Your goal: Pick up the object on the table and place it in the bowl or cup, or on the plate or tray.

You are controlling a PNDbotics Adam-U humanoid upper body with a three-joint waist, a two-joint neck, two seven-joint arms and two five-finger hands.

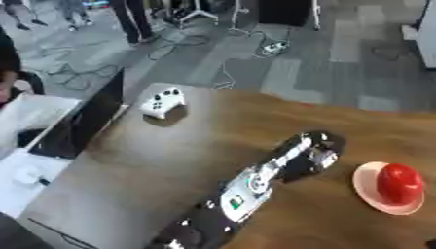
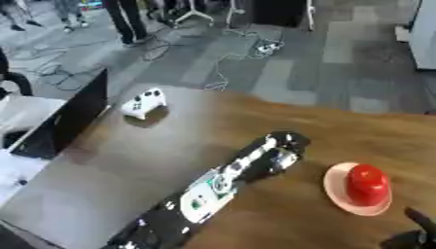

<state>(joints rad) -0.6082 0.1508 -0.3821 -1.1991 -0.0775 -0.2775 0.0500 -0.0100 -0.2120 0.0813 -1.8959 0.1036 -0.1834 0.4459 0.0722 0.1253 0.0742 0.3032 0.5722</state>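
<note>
Left eye view: a glossy red rounded object (image 1: 399, 184) rests on a pale pink plate (image 1: 368, 190), right of the left hand (image 1: 322, 148), whose finger posture cannot be made out. A white game controller (image 1: 162, 102) lies on the brown wooden table (image 1: 170, 160).

Right eye view: the right hand (image 2: 415, 228) shows at the lower right corner, posture unclear; grey floor with cables (image 2: 247, 46) lies beyond.

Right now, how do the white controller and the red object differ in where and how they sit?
The white controller sits bare on the wooden table at its far left edge; the red object rests on the pink plate at the right. The controller is white and flat-lying with dark buttons; the red object is rounded and glossy. The left hand is nearer the red object. Neither is held.
</note>
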